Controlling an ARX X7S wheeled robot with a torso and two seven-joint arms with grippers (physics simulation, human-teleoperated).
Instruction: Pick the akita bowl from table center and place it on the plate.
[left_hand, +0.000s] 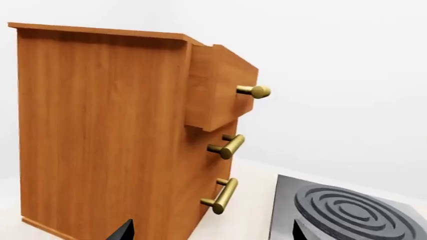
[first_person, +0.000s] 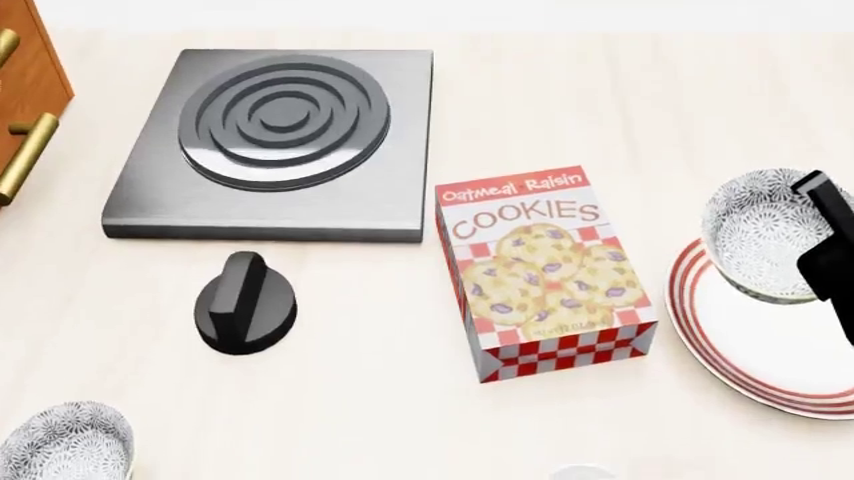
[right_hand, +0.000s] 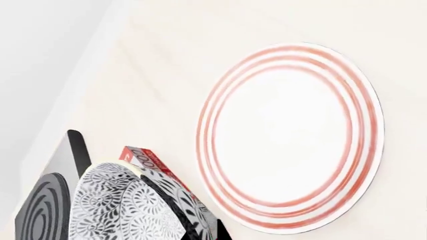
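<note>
Currently the right gripper (first_person: 830, 240) is holding the akita bowl (first_person: 767, 232) by its rim at the head view's right edge, one dark finger (right_hand: 175, 205) lying inside the bowl and the jaws closed on its wall (the right wrist view shows this best). Seen from the head, the bowl is overlapping the far left rim of the plate (first_person: 774, 345); whether it is touching the plate cannot be told. A cookie box (first_person: 541, 270) is lying just left of the plate, with a black knob (first_person: 247, 303) and a grey burner plate (first_person: 278, 140) further left. A second speckled bowl (first_person: 64, 440) is sitting at the near left corner. Only two dark finger tips (left_hand: 123, 231) of the left gripper are showing, near a wooden drawer cabinet (left_hand: 107, 130); its state cannot be told.
</note>
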